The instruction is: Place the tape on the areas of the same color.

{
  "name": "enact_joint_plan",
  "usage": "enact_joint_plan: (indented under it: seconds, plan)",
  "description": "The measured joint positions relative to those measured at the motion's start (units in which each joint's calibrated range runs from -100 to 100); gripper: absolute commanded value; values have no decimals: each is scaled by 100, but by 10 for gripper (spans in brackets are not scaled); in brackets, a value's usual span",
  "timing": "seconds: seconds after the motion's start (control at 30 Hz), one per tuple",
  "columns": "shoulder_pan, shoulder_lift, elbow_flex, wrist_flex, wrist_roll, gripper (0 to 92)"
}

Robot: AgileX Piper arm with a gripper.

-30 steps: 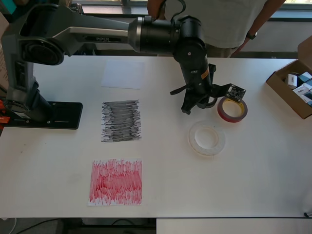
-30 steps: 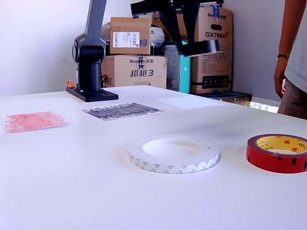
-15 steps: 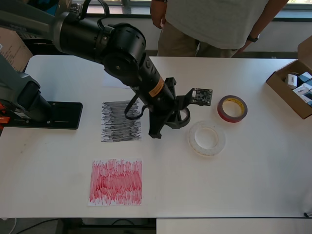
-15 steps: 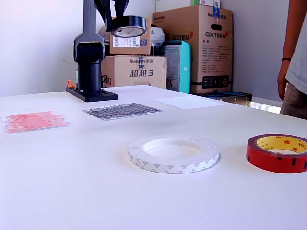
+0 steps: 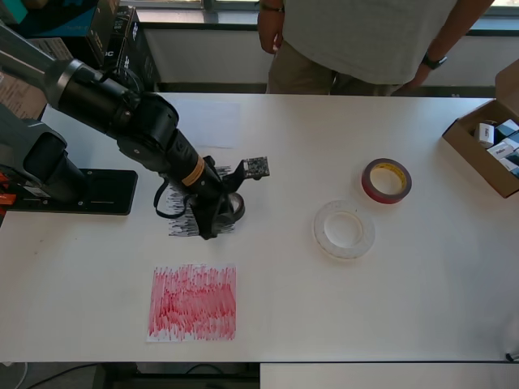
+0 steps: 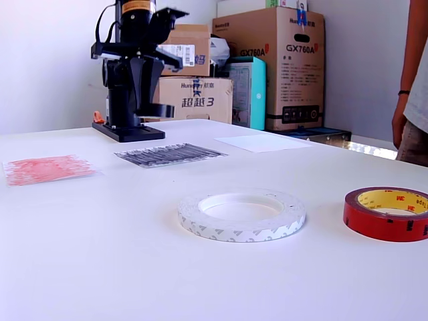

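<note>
My gripper [image 5: 220,212] is shut on the small black tape roll [image 5: 231,206] and holds it over the right part of the black scribbled sheet [image 5: 180,220]. In the exterior view the gripper [image 6: 148,110] keeps the black roll [image 6: 160,110] a little above the black sheet [image 6: 170,154]. The dark-red roll [image 5: 386,180] and the white ring [image 5: 344,229] lie on the table to the overhead view's right. The red sheet [image 5: 193,301] lies near the front edge. The white sheet [image 5: 212,123] lies at the back, partly hidden by the arm.
A brown carton [image 5: 474,150] with small boxes stands at the overhead view's right edge. The arm's base [image 5: 73,190] sits at the left. A person [image 5: 357,40] stands behind the table. Stacked cartons [image 6: 281,67] stand beyond the table in the exterior view.
The gripper carried the black roll from beside the dark-red roll to the overhead view's left, over the black sheet, and came lower. The other rolls did not move.
</note>
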State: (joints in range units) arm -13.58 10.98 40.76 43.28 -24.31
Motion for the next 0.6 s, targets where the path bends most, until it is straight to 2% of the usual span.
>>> enact_joint_plan:
  seconds: [0.33,0.6]
  plan:
    - [78,0,1229,-673,-1115,0]
    - [535,0,1243,-691,-1311,0]
